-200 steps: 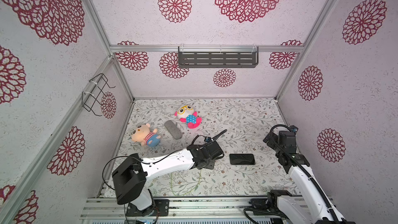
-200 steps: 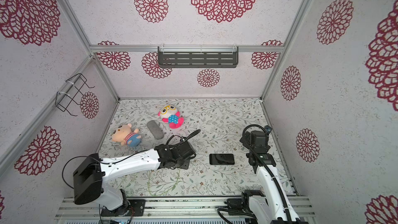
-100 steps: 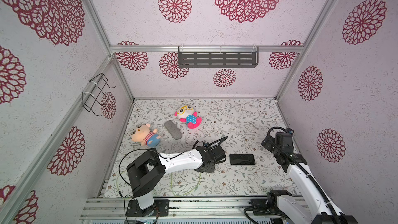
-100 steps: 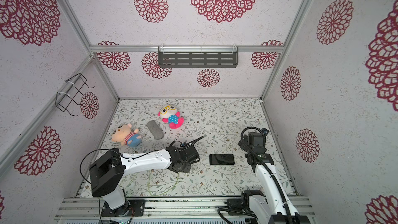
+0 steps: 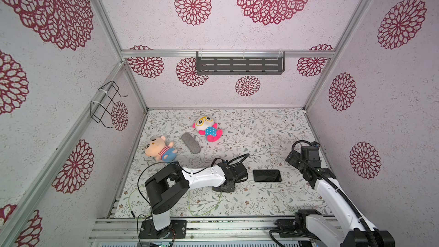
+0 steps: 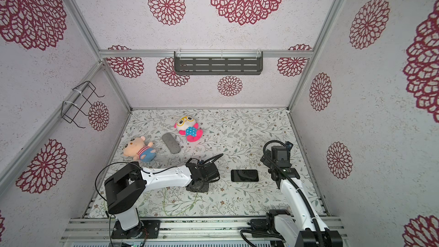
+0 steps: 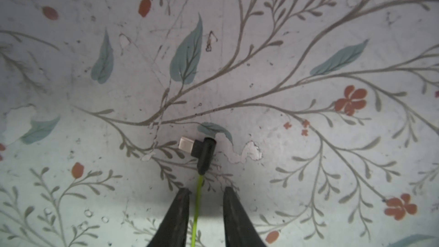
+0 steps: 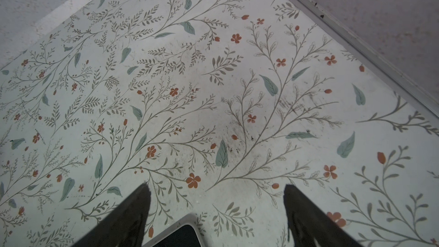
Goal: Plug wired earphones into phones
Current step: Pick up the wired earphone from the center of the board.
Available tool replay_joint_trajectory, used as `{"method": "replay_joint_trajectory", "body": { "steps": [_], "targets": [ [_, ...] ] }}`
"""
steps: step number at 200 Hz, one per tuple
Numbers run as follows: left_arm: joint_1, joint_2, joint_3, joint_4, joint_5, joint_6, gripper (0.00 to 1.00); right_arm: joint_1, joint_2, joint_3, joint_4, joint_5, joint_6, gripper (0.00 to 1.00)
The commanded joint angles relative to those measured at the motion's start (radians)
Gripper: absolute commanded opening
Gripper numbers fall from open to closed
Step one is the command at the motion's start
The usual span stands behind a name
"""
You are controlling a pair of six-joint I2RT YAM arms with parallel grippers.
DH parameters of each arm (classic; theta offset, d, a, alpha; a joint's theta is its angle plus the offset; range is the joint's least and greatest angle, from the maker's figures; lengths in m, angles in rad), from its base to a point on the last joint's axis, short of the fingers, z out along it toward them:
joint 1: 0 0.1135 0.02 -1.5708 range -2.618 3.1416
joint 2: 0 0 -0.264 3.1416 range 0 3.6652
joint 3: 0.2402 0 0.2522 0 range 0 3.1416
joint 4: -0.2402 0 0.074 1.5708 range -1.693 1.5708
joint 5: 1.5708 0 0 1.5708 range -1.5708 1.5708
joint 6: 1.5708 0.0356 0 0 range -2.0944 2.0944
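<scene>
The left gripper [image 7: 206, 190] is parted only narrowly and straddles the thin green lead of the wired earphones [image 7: 196, 210] without pinching it. Their dark plug [image 7: 203, 153] lies on the floral mat [image 7: 285, 43] just ahead of its tips. The right gripper [image 8: 217, 187] is spread wide and holds nothing, with the phone [image 8: 179, 235] low between its fingers, back from the tips.

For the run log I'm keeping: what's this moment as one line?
phase: plug pickup | left jaws: apart, straddling cable behind plug, not clamped | right jaws: wide, empty, near phone | phone: unplugged
</scene>
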State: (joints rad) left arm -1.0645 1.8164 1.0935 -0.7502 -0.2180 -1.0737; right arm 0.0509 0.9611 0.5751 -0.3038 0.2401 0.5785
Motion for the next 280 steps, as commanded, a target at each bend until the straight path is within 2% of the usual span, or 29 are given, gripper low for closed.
{"method": "replay_joint_trajectory", "body": {
  "steps": [1,32,107,148,185,234,261,280],
  "targets": [
    [0.016,0.014,-0.026,0.025,-0.004,-0.022,0.28,0.007,0.0,-0.009,0.022,0.024,0.013,0.89],
    [0.026,0.011,-0.053,0.036,-0.004,-0.022,0.25,0.012,0.0,-0.008,0.019,0.029,0.009,0.89],
    [0.034,0.02,-0.098,0.063,0.003,0.002,0.01,0.028,-0.003,0.015,0.032,0.003,-0.045,0.89],
    [0.035,0.0,-0.068,0.01,-0.046,0.05,0.0,0.062,-0.037,0.029,0.066,-0.039,-0.138,0.9],
    [0.074,-0.12,-0.055,0.046,-0.042,0.168,0.0,0.108,-0.068,0.055,0.128,-0.095,-0.195,0.91],
    [0.196,-0.311,-0.041,0.122,0.124,0.423,0.0,0.153,-0.15,0.007,0.352,-0.27,-0.282,0.89],
    [0.247,-0.423,-0.019,0.147,0.267,0.599,0.0,0.165,-0.239,-0.052,0.536,-0.504,-0.415,0.89],
    [0.271,-0.497,0.013,0.154,0.379,0.715,0.0,0.18,-0.296,-0.066,0.57,-0.73,-0.655,0.84]
  ]
}}
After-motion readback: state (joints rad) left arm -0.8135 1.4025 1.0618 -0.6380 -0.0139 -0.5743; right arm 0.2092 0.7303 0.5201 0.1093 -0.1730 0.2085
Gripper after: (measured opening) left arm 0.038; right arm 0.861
